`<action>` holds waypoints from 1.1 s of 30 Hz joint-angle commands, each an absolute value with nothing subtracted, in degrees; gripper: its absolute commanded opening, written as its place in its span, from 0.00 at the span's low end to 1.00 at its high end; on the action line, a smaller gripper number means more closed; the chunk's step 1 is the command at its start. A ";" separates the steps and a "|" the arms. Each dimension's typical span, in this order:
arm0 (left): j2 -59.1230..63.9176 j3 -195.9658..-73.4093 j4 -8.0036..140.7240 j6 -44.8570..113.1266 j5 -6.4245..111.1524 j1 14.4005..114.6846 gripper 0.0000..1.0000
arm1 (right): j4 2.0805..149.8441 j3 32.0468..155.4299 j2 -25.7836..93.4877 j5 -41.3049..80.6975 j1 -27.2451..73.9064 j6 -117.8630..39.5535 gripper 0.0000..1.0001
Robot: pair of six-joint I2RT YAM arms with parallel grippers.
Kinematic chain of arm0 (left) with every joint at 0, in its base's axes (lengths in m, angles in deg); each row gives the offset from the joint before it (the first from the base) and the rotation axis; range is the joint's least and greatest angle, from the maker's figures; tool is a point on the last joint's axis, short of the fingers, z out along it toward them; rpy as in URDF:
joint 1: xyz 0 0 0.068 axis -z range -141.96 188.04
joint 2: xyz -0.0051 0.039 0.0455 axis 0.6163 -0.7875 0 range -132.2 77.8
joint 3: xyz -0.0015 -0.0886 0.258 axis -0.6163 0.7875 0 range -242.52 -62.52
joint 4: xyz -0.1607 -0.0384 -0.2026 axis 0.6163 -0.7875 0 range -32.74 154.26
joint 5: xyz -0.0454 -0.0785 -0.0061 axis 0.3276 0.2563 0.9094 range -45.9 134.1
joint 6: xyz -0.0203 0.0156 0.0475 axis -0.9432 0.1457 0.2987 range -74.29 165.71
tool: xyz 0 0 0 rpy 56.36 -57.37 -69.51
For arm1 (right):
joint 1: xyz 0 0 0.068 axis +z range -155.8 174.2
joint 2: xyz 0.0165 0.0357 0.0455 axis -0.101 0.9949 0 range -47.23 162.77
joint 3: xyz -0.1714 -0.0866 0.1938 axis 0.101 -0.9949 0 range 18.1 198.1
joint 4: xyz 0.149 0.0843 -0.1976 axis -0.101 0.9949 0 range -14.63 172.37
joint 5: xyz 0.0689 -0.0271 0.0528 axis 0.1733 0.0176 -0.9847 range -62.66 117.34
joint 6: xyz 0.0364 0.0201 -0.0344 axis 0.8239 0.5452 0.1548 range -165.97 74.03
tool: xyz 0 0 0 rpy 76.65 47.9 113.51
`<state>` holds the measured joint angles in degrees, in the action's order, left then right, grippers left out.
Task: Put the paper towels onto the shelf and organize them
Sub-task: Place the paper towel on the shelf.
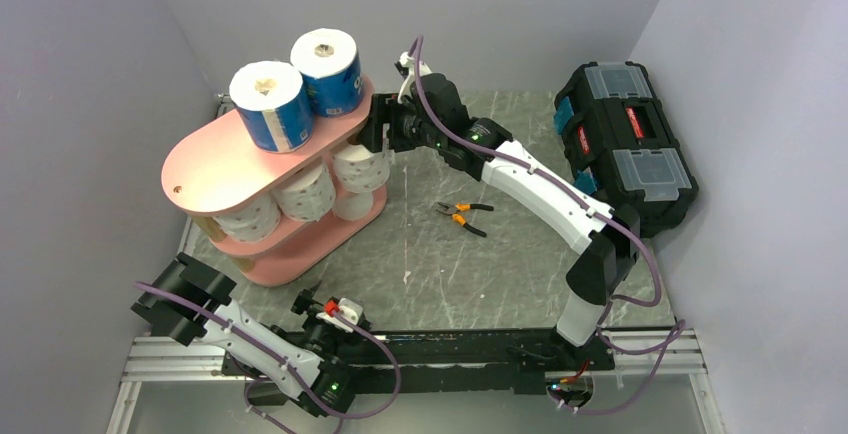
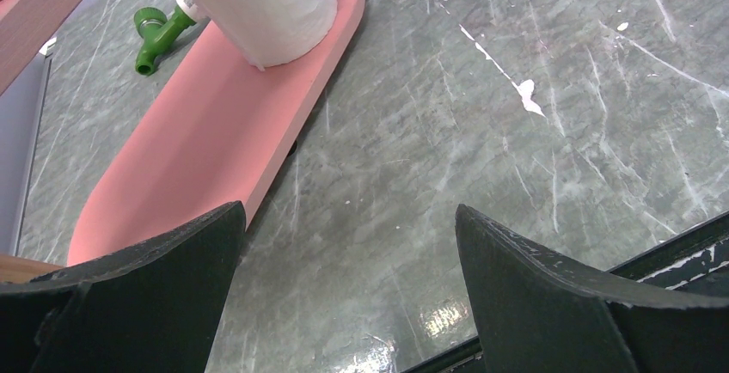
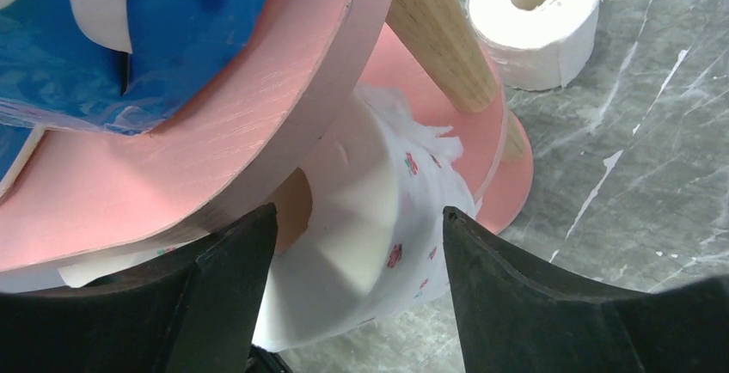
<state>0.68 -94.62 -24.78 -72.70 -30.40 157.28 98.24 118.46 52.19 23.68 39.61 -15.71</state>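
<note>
While the left hand [image 2: 348, 210] hangs low at the near left corner, its two fingers are spread wide apart with nothing between them but bare grey bench [image 1: 450, 274]. Just ahead of it lies the pink shelf [image 1: 215, 159], and on the far end of the bottom board a plain white roll [image 2: 275, 3] stands upright, with a small green fitting [image 2: 159, 33] lying on the bench beyond the board. Out in the middle, a pair of orange-handled pliers [image 1: 462, 216] lies flat, well apart from everything else. Up on the middle tier, two rolls [image 1: 305, 189] stand upright under the top board, and at the right end there's a speckled roll [image 3: 413, 218], also under that board, right where the right hand [image 3: 359, 211] has reached in from the right. One finger sits at the core hole of that roll and the other by its outer side, very close, but whether they are pressing on it I cannot tell. On top, two blue-wrapped rolls [image 1: 275, 109] stand side by side and touching at the far end of the board. Over at the far right sits a black toolbox [image 1: 625, 144], lid closed.
</note>
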 commanded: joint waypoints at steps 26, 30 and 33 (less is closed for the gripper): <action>0.24 -95.32 -25.92 -93.53 -31.48 158.03 0.99 | 79.85 107.72 43.46 18.78 39.87 -9.86 0.89; 0.10 -95.38 -25.94 -93.72 -31.48 158.12 0.99 | 78.31 106.97 43.73 16.87 39.80 -8.23 0.89; -0.27 -95.46 -25.95 -93.86 -31.35 158.34 0.99 | 76.06 105.73 43.71 15.06 39.61 -6.72 0.89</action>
